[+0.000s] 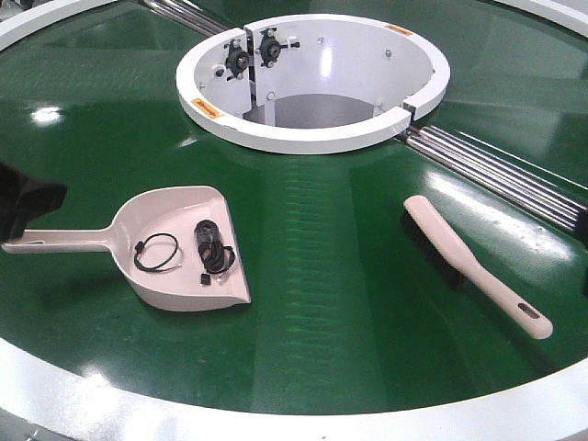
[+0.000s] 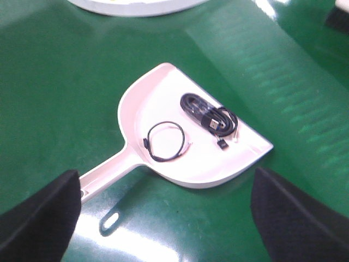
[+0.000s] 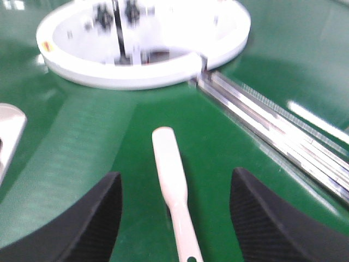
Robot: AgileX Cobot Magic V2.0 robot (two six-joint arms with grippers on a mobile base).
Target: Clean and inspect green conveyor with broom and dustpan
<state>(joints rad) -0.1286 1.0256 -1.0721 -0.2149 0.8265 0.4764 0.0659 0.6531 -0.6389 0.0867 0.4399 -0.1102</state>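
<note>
On your conveyor (image 1: pixel 331 276): dustpan (image 1: pixel 175 246) lies left, broom (image 1: pixel 473 266) right, well apart. Hub (image 1: pixel 312 78) sits behind both; rollers (image 1: pixel 501 175) run behind the broom. In the dustpan: cable bundle (image 1: pixel 213 248), wire loop (image 1: pixel 156 252) to its left.

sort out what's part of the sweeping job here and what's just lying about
For the job:
- green conveyor
- dustpan, lying on the belt
- broom, lying on the belt near the steel rollers
- left hand and right hand, both open

Just lying about:
- coiled black cable, in the dustpan
- thin black cord loop, in the dustpan
</note>
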